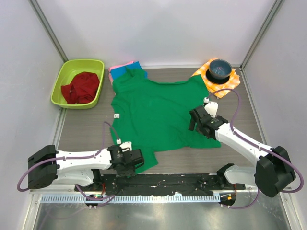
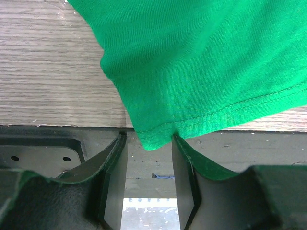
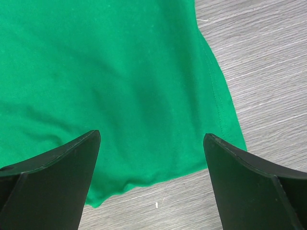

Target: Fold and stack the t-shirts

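Note:
The bright green t-shirt [image 1: 158,115] lies spread flat on the wooden table. Its near left hem corner [image 2: 153,139] reaches over the table's front edge, between the tips of my left gripper [image 1: 136,158] [image 2: 148,136]. Those jaws stand partly apart, with a gap still showing beside the cloth. My right gripper [image 1: 194,120] [image 3: 151,136] hovers wide open over the shirt's right hem corner [image 3: 110,72], holding nothing. A pink shirt [image 1: 117,68] and a blue shirt [image 1: 135,64] lie folded at the back, partly under the green one's shoulder.
A lime tub [image 1: 67,72] at the back left holds a crumpled red cloth [image 1: 81,87]. At the back right a dark bowl [image 1: 219,68] sits on an orange-and-white checked cloth [image 1: 225,86]. The black base rail [image 1: 158,179] runs along the front edge.

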`<state>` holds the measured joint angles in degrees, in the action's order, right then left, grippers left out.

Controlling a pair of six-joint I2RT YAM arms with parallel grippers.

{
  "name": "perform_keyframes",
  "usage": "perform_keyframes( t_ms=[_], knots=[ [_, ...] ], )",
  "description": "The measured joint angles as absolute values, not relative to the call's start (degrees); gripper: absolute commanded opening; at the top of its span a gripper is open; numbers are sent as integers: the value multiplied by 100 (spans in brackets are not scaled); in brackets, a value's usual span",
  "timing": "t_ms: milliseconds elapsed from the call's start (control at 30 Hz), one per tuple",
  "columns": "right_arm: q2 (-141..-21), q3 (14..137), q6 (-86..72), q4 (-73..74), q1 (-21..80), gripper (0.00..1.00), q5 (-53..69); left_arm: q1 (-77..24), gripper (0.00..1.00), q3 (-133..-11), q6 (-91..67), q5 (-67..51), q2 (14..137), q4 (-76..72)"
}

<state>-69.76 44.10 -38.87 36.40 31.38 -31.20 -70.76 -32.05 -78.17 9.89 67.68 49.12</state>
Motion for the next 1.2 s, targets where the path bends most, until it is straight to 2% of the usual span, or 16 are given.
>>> perform_keyframes(
  t_ms=[100,167,200,467,800,1200],
  knots=[
    [-6976,4401,-3887,3634,3138,95,-3120,-7078,19,-3221,-7762,1011,6790,4917],
    [-6976,4401,-3887,3618,3135,95,-3118,-7085,2,-3251,-7749,1026,6829,4901],
    [-6976,4399,-3887,3614,3138,95,-3118,-7087,0,-3267,-7747,1028,6849,4901],
    [-6976,4344,-3881,3581,3135,95,-3179,-7078,0,-3352,-7690,1081,6952,4882],
    [-6973,4344,-3800,3535,3114,93,-3378,-6928,0,-3404,-7533,2228,6820,4521],
    [-7172,4397,-3758,3428,3094,93,-3385,-6912,0,-3503,-7424,2495,6652,4445]
  ],
)
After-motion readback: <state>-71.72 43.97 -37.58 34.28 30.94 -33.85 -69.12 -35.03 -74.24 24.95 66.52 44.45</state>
